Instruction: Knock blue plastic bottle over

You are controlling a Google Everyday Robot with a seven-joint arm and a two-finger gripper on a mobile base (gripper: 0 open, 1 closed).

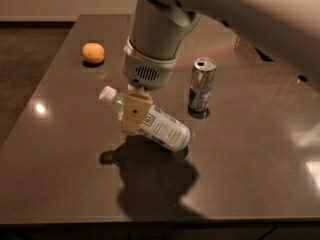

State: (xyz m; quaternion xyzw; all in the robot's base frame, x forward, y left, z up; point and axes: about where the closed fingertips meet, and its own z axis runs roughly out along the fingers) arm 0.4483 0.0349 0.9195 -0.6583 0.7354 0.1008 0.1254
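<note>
Currently your gripper [136,115], center-left over the table [250,159], is releasing the bottle [165,129], tilted steeply with cap up-left, left of the upright can [201,84].

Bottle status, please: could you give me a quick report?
Gripper mid-table, on the bottle near its neck. Bottle tipped far over, cap up-left. Can upright near its base end, apart.
</note>
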